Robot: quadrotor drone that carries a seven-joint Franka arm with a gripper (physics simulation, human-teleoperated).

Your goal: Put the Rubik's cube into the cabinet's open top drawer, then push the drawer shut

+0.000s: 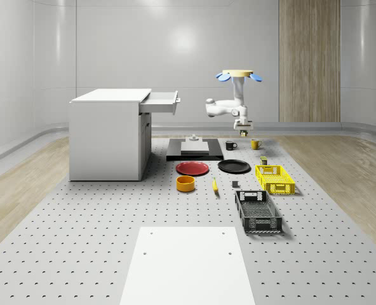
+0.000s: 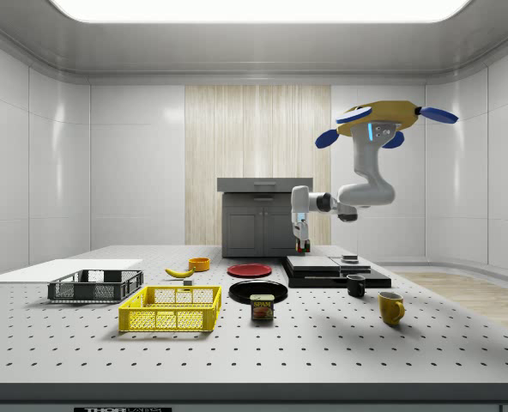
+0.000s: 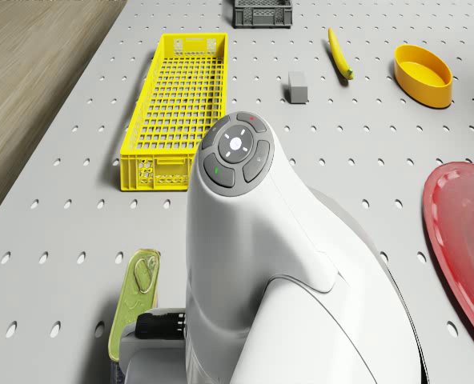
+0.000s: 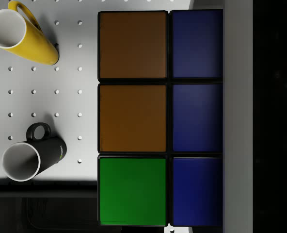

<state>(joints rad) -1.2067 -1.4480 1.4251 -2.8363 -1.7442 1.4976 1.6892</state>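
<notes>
Rubik's cube (image 4: pixel 160 119) clamped in hovering drone's (image 1: pixel 238 75) jaws — above mugs (image 4: pixel 29 156), cube's far edge cut off.

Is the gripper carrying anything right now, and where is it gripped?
Apparently the Rubik's cube, close against the wrist camera, above the mugs; the fingers' contact places cannot be told. The drone hovers right of the cabinet.

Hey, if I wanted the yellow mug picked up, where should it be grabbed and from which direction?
Probably from straight above. The yellow mug stands upright on the table with its mouth open upward, so the jaws could pinch the rim wall, one inside and one outside, on the side away from its handle. The black mug stands apart from it.
</notes>
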